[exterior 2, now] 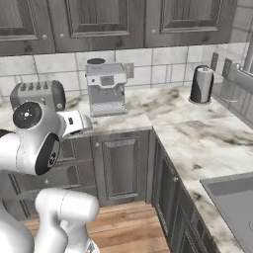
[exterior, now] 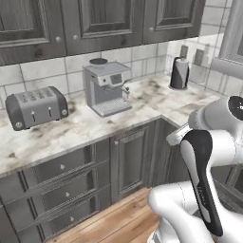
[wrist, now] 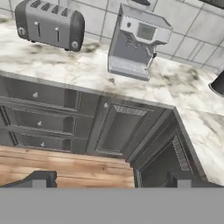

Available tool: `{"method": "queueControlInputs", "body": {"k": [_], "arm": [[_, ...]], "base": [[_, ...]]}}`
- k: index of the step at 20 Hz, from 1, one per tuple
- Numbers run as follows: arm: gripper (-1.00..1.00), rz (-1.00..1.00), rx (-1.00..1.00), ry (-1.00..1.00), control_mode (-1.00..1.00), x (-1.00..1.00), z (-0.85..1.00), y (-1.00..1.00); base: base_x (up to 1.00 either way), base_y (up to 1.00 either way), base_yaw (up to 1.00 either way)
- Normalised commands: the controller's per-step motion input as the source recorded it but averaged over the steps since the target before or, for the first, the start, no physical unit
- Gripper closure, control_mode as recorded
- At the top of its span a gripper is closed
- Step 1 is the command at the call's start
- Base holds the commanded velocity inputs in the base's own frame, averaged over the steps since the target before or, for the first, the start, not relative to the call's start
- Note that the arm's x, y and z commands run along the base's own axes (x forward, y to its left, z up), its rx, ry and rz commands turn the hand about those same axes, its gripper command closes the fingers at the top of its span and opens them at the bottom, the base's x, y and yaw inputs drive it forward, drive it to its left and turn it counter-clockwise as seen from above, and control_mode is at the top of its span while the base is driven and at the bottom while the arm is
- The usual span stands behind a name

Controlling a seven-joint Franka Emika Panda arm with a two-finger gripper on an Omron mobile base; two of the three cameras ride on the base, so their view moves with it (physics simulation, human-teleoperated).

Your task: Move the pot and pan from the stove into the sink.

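Grey sink, well right of parted fingers

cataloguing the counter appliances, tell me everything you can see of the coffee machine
The boxy silver-grey metal espresso machine stands upright on the white-and-brown marbled stone countertop, close to the pale tiled wall. It has a small display panel on its front, a dark round cap on top, a short spout arm on one side and a ridged drip tray at its base. It stands apart from the grey slotted toaster. Nothing touches it but the counter.
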Motion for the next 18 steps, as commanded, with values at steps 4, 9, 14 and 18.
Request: {"method": "queueControlInputs", "body": {"k": [4,9,14,18], "arm": [[-1.00,0.00,0.00,0.00,1.00,0.00,0.00,0.00],[-1.00,0.00,0.00,0.00,1.00,0.00,0.00,0.00],[-1.00,0.00,0.00,0.00,1.00,0.00,0.00,0.00],[-1.00,0.00,0.00,0.00,1.00,0.00,0.00,0.00]], "base": [[-0.23,0.00,0.38],[-0.20,0.00,0.31],[-0.12,0.04,0.08],[-0.01,0.19,0.19]]}}
